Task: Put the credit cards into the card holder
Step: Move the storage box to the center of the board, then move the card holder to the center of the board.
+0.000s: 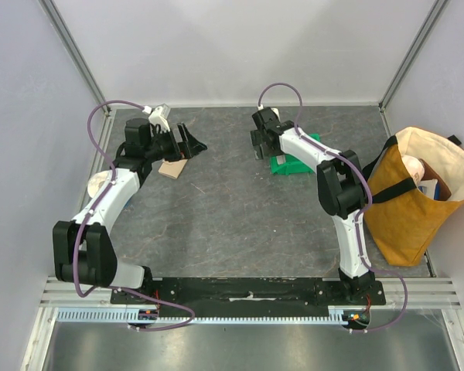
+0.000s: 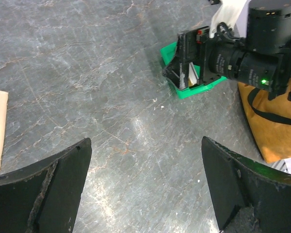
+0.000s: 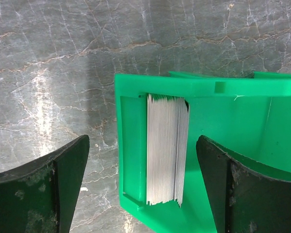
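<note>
**Wide open on both sides, nothing grabbed yet**

Top view: the left claw (image 1: 189,144) is hanging open at the far left of the worktop (image 1: 216,224), just beside the tan card holder (image 1: 172,168). The right claw (image 1: 258,144) is hovering open over the green bin (image 1: 294,164).

Left wrist: the holder is peeking in at the left edge.

Right wrist: whitish credit cards (image 3: 166,150) are standing stacked on edge inside the bin.

Top overhead; 2 wrists low — all share green bin (image 1: 288,165)
</note>
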Tool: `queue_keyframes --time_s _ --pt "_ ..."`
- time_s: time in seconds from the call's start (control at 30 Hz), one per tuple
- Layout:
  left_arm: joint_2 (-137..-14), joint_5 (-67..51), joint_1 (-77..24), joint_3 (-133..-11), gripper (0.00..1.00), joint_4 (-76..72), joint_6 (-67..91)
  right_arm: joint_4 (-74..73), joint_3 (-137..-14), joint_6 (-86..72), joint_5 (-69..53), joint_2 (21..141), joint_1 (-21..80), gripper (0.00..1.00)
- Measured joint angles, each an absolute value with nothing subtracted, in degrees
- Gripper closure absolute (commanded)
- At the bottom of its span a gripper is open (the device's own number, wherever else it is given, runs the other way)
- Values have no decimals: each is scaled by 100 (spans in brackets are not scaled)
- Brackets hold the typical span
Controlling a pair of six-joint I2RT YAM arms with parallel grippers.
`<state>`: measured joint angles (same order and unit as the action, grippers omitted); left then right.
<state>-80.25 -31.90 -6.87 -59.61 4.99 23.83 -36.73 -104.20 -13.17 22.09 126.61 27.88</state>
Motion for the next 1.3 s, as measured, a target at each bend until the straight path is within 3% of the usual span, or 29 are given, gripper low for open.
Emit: queue_keyframes --time_s 0.23,0.77,1.07,1.3 --pt "-8418 -2495 -687 -6243 1 899 2163 -3671 -10418 -1127 2137 12549 2768 2" --pt "-11441 56 -598 -8683 1 2497 1553 -3393 -9806 -1245 862 10779 2768 2" --pt "-11852 276 -528 -8611 6 2936 1531 -3194 -8779 -1389 108 10326 2770 2" --pt "-10860 -386 -923 -7179 7 2412 1660 -2858 -7824 -1592 -558 10053 2836 2"
